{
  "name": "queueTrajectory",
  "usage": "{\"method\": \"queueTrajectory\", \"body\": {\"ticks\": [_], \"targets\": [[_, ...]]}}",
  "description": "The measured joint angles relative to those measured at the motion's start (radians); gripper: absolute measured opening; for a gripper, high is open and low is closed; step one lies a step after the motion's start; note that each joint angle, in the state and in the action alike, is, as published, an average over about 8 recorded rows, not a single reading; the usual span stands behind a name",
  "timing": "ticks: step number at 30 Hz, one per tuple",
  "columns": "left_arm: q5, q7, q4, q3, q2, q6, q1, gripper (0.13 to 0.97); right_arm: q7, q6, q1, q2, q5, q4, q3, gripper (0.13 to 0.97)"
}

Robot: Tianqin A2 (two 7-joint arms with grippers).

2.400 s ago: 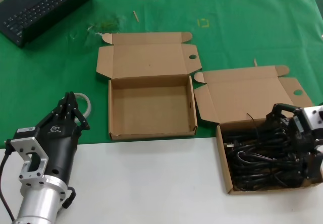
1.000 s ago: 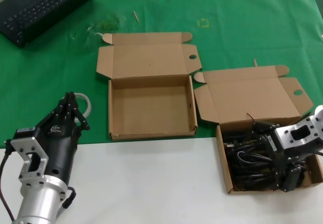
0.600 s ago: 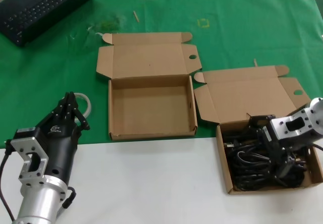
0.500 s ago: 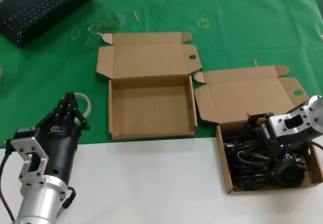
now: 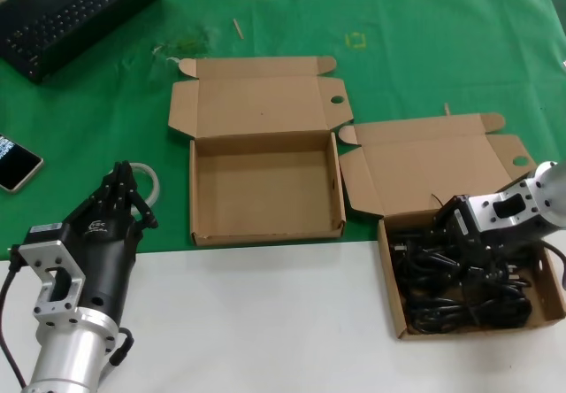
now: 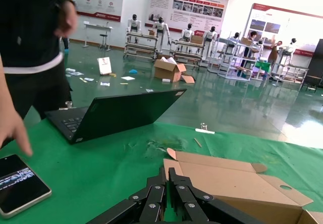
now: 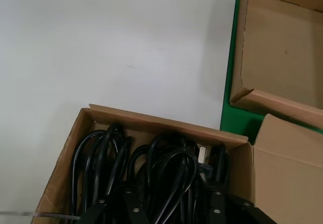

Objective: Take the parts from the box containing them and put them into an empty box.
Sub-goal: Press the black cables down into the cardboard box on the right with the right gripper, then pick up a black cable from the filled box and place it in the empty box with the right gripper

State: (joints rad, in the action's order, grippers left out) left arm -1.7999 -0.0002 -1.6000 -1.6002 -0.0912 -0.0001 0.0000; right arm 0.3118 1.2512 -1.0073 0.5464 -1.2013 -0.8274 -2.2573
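While the left gripper (image 5: 124, 189) is idling well above the tabletop's (image 5: 248, 322) near left corner with its fingers (image 6: 169, 181) pressed together on nothing, the right gripper (image 5: 453, 234) is reaching into the box containing them (image 5: 393, 309), which is sitting at the near right corner, mostly on the white part of the tabletop. Its fingers (image 7: 214, 204) are closing among the parts (image 5: 442, 291), a tangle of looped black cords filling that box, with loops passing between and around them; whether any cord is actually being pinched cannot be told. The empty box (image 5: 265, 189) is lying near the middle of the tabletop on the green mat (image 5: 424, 48), its lid folded back toward the far edge, just beside the cord box and apart from both grippers. A whitish ring of tubing (image 5: 152, 181) is showing just beside the left gripper. A laptop (image 5: 62, 12) is occupying the far left corner, and a phone (image 5: 16, 163) is lying by the left edge.
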Motion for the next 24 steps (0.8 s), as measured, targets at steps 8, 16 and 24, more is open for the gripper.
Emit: {"method": "queueTrajectory", "body": {"ticks": [8, 16, 24], "targets": [[0.0, 0.0, 0.0, 0.0, 0.0, 0.0, 0.0, 0.156, 0.01, 0.0, -0.016, -0.011, 0.001, 0.026, -0.003, 0.33], [0.0, 0.0, 0.0, 0.0, 0.0, 0.0, 0.0, 0.156, 0.005, 0.013, -0.024, -0.005, 0.005, 0.022, -0.007, 0.285], [0.0, 0.0, 0.0, 0.0, 0.0, 0.0, 0.0, 0.156, -0.019, 0.046, -0.028, 0.016, 0.008, -0.013, -0.011, 0.229]]}}
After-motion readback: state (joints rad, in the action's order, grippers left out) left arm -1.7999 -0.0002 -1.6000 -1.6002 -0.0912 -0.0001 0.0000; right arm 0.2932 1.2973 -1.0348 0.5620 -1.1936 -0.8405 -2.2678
